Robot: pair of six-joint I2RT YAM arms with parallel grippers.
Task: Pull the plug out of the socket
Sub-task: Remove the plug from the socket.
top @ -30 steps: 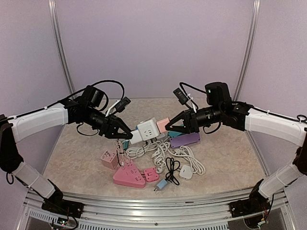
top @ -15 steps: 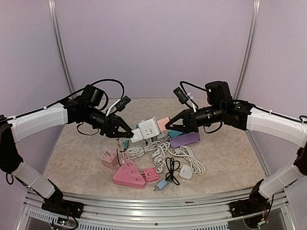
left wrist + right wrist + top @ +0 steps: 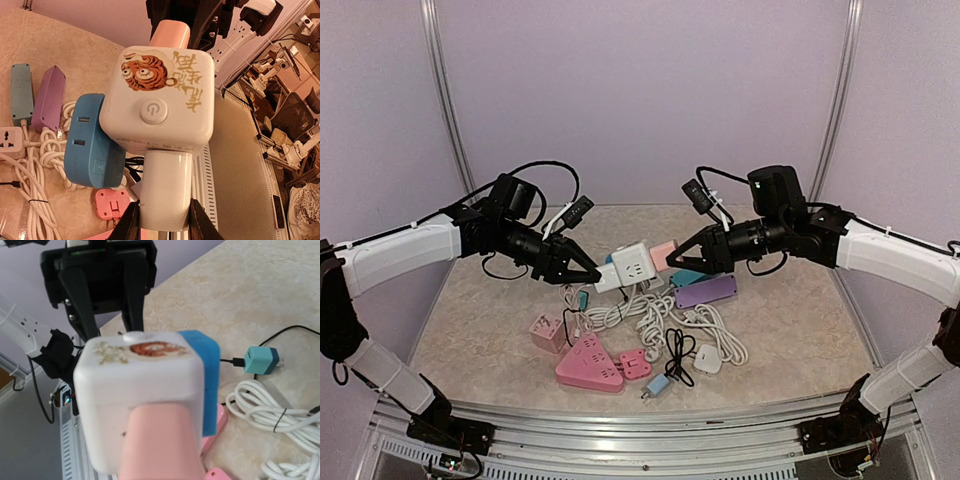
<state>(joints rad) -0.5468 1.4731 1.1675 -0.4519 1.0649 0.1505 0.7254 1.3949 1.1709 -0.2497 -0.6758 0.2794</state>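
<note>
Cube socket [image 3: 632, 268] is up in the air over the middle of the desk [image 3: 790, 335], strung between the two arms. It has a white plug [image 3: 607, 281] seated on its left-arm face and a pink plug [image 3: 663, 254] on the opposite face. Left end effector [image 3: 164, 220] is clamped on the white plug, with fingers tight on both flanks. Right end effector [image 3: 688, 257] looks closed on the pink plug. Step in hand, by my read: both grips are made and the separation pull is about to start or just starting, since both plugs look fully seated with no gap at either face. Next move calls for a straight axial pull apart along the prong line, without twist. Risk is the wrong plug letting go first, or a finger sliding on smooth plastic. Left wrist view gives what the top view can't: tiger print and power button [image 3: 152, 111] on the cube, a blue adapter [image 3: 95, 142] plugged into a side face, and dark fingers either side of the white plug. Right wrist view shows the pink plug filling the foreground with its own fingers out of frame, so closure can't be confirmed there. It does pick up a teal charger [image 3: 261, 360] and white cables [image 3: 270, 410] lying on the desk below. Only the top view shows the cube well clear of the pile, including the purple strip [image 3: 706, 291].
</note>
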